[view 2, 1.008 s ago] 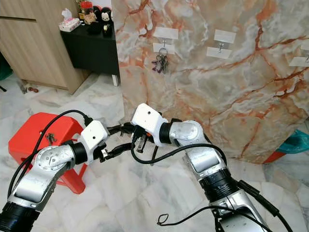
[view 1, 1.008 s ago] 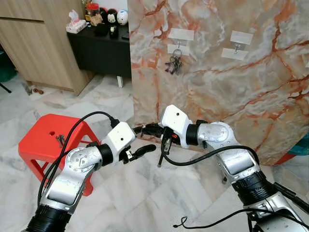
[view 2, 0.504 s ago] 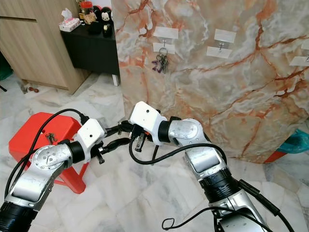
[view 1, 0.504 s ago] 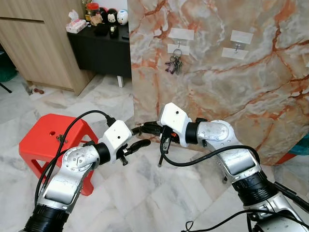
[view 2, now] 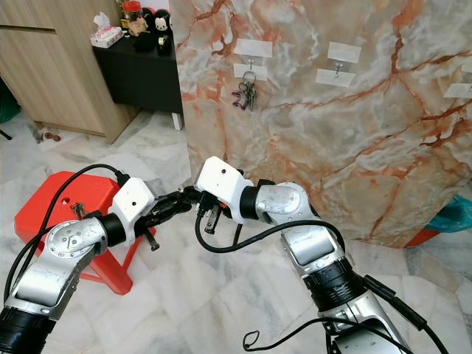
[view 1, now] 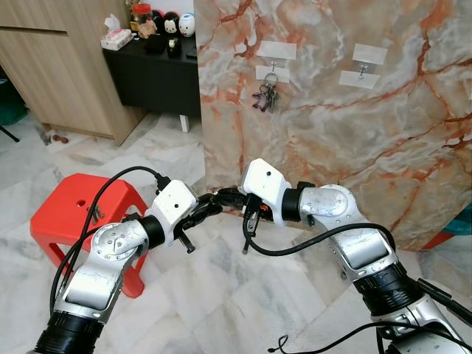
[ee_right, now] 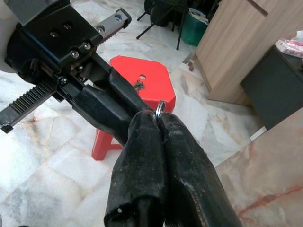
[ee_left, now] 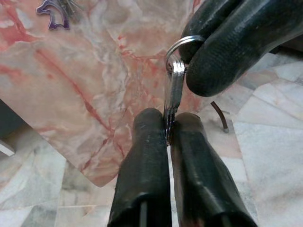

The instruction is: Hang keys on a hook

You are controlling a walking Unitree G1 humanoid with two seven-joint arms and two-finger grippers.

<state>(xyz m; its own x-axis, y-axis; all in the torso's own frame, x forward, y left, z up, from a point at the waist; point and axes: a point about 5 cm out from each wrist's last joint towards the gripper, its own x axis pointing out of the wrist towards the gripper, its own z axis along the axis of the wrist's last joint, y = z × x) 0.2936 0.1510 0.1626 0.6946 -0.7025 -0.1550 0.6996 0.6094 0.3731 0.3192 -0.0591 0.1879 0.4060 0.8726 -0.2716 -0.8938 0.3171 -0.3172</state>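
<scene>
A red plastic stool [view 1: 70, 214] with a small bunch of keys [view 1: 92, 213] on its seat is being seen on the marble floor just to the left of the left hand [view 1: 209, 205]. The blade of a flat silver key [ee_left: 173, 97] is being pinched between the closed black fingers [ee_left: 147, 156] of the left hand, as the left wrist view is showing. The ring of that same key is being gripped by the right hand [ee_right: 157, 116], whose two black fingers [ee_right: 142, 156] are being pressed together around it. Both hands are being held tip to tip in mid-air above the floor, in front of the orange-veined marble wall panel [view 1: 332, 103]. Above the hands, a dark bunch of keys [view 1: 265, 97] is being carried by a small metal hook on a white adhesive pad [view 1: 273, 71] on the panel. Farther right, up and beyond the right hand, a second white-padded hook [view 1: 362, 74] is being left bare.
</scene>
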